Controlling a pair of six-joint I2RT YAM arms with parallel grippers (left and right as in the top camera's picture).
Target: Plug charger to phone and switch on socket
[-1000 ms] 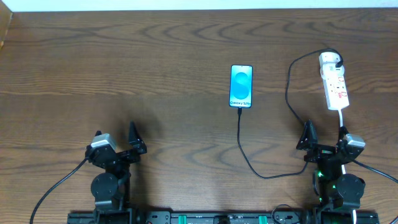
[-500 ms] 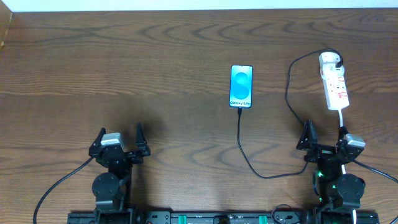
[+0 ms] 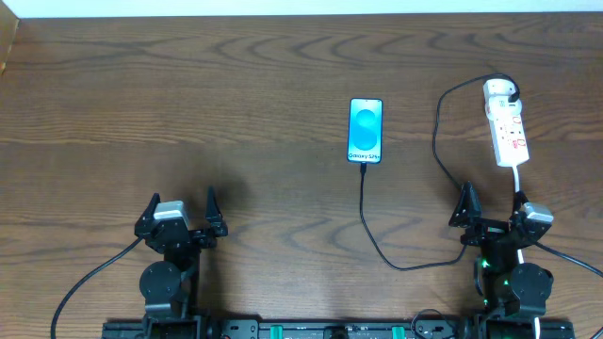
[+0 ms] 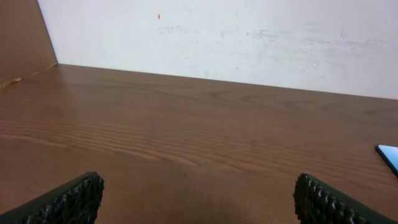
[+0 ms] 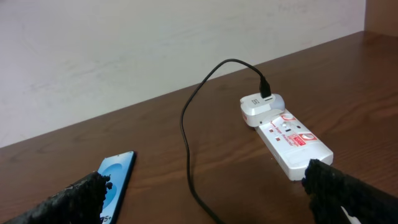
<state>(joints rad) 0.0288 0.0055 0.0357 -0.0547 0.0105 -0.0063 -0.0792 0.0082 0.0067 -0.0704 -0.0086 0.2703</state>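
The phone (image 3: 366, 130) lies flat mid-table with a lit cyan-blue screen; it also shows in the right wrist view (image 5: 115, 177) and at the edge of the left wrist view (image 4: 389, 155). The black charger cable (image 3: 377, 240) runs from the phone's near end in a loop to the white plug adapter (image 3: 500, 90) in the white socket strip (image 3: 510, 135), also seen in the right wrist view (image 5: 292, 140). My left gripper (image 3: 181, 211) is open and empty at the near left. My right gripper (image 3: 492, 210) is open and empty near the strip's white cord.
A white wall (image 4: 249, 37) stands behind the table's far edge. The strip's white cord (image 3: 517, 181) runs toward the right arm base. A brown panel (image 4: 22, 37) stands at the far left corner.
My left gripper has turned from facing slightly left to facing straight ahead, jaws open. The right arm, phone and cable have not moved.
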